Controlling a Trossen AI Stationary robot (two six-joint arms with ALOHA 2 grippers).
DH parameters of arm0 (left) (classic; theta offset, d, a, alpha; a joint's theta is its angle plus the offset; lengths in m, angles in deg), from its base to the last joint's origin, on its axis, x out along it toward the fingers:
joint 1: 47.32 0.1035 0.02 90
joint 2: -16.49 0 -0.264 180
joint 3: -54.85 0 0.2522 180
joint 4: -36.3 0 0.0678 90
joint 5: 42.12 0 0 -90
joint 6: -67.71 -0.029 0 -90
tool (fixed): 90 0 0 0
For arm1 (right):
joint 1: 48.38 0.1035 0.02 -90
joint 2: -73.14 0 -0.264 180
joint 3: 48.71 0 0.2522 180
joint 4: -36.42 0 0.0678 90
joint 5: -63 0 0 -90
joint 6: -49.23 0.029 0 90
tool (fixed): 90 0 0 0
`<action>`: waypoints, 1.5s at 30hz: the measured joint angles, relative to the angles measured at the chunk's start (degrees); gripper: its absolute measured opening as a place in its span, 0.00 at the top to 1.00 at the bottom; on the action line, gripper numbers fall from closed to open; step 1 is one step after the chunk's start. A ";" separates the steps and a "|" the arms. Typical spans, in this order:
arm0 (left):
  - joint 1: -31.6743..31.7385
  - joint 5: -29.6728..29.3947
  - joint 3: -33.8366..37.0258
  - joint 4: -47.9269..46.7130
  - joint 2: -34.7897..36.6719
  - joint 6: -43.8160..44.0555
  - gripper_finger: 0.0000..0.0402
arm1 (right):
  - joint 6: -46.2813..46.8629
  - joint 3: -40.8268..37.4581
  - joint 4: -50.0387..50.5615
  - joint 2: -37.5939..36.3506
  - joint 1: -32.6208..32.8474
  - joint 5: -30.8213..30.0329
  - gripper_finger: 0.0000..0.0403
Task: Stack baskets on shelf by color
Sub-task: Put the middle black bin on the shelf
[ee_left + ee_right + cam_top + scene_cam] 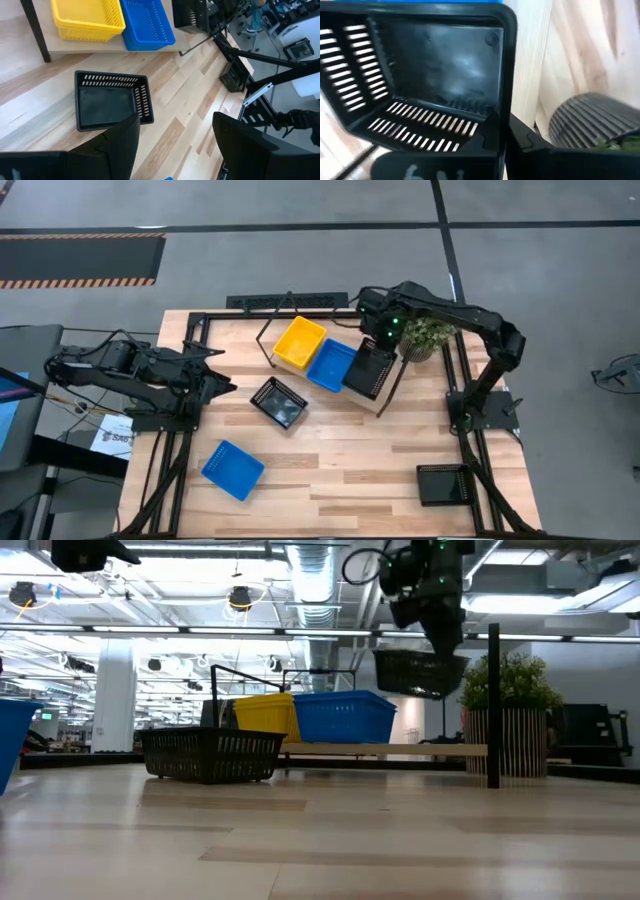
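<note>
Black basket (371, 369) hangs in our right tool (383, 340), clamped by its rim above the shelf (90, 46), right of the blue basket (331, 365). We should level it, then lower slowly. Our left tool (222, 370) waits open at the bench's left.

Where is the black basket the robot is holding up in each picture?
High view: held black basket at the shelf's right end, beside the blue basket.
Low view: hanging in the air, upper right, under the right gripper.
Left wrist view: only a dark part shows at the top edge.
Right wrist view: fills the picture.
Shared landmark: the blue basket.
</note>
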 joint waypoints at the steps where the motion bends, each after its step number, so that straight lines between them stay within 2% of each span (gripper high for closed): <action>1: 0.00 0.00 0.00 -0.02 0.00 0.00 0.41 | -0.12 -0.98 0.09 -0.08 -0.08 0.13 0.95; 7: 0.00 0.00 0.00 -0.26 0.00 0.02 0.41 | -1.20 -3.63 -1.89 -0.13 -0.47 1.42 0.97; 16: 0.00 0.01 0.00 -0.31 0.00 0.04 0.41 | -0.83 -10.63 -5.30 -0.07 -1.11 1.46 0.94; 22: 0.00 0.01 0.00 -0.33 0.00 0.04 0.41 | 0.21 -12.07 -7.65 -0.07 -2.04 1.44 0.96; 34: 0.00 -0.04 0.00 -0.35 0.00 0.04 0.41 | 1.95 -14.78 -10.02 -0.07 -2.59 2.71 0.91; 45: 0.00 -0.76 0.00 -0.35 0.00 0.05 0.41 | 2.95 -14.76 -11.61 -0.07 -2.50 2.80 0.76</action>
